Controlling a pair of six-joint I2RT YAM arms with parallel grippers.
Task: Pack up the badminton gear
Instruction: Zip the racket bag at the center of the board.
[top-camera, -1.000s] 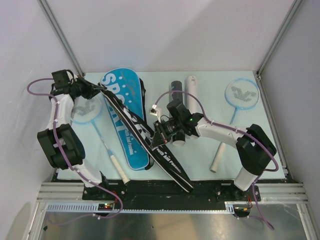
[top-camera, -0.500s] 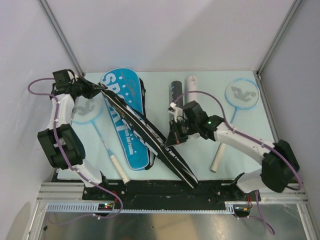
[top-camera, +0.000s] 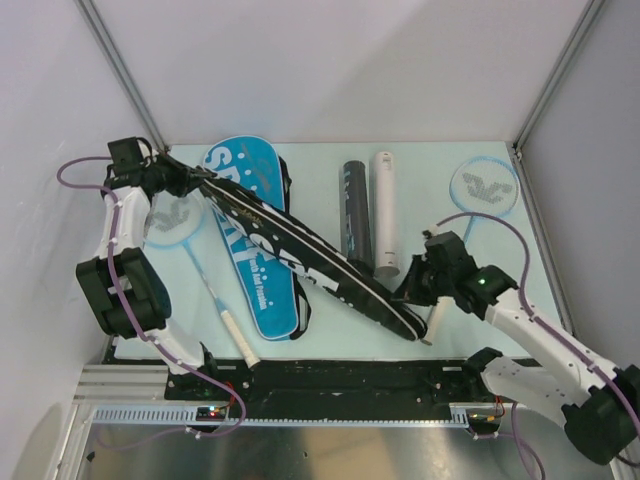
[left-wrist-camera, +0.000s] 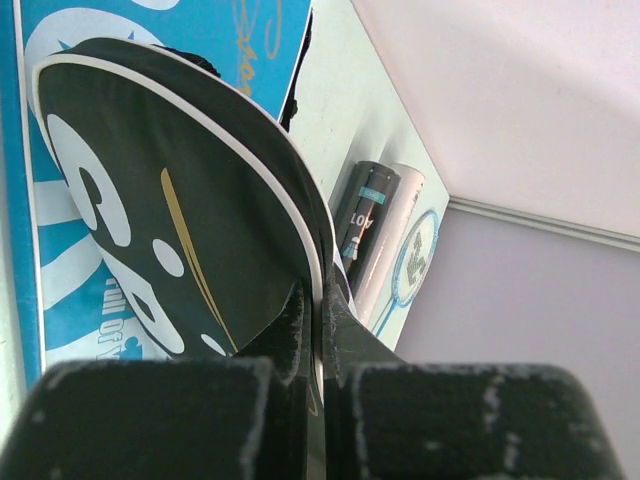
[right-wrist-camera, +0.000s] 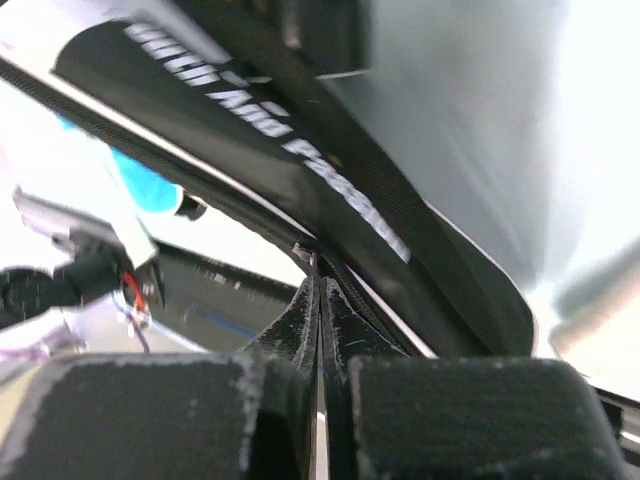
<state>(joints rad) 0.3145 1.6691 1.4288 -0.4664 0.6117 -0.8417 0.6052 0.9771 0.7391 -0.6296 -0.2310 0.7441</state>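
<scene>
From above, the black racket cover (top-camera: 300, 262) hangs stretched between both arms. The left gripper (top-camera: 197, 182) has its wide end at the far left, and the right gripper (top-camera: 408, 297) has its narrow end near the front right.

The wrist cameras show the grips that the overhead misses. The left gripper (left-wrist-camera: 315, 322) has its fingers pressed together on the cover's white-piped edge. The right gripper (right-wrist-camera: 318, 292) is pinched just as tight on the rim below the slanted white lettering.

The left wrist view also looks along the table to the black tube (left-wrist-camera: 365, 205), the white tube (left-wrist-camera: 396, 228) and a blue-framed racket (left-wrist-camera: 414, 256) beyond.

A second ago the right arm sat over the near ends of the tubes and the cover ran steeply toward the front edge. Now that arm has swung out to the right, the cover lies at a flatter slant, and the black tube (top-camera: 353, 210) and white tube (top-camera: 385, 215) show full length.

The blue racket cover (top-camera: 248, 235) lies flat beneath the black one. The cover's tip is just beside the white handle of the right racket (top-camera: 483, 188). The left racket (top-camera: 176, 220) lies partly under the left arm.
</scene>
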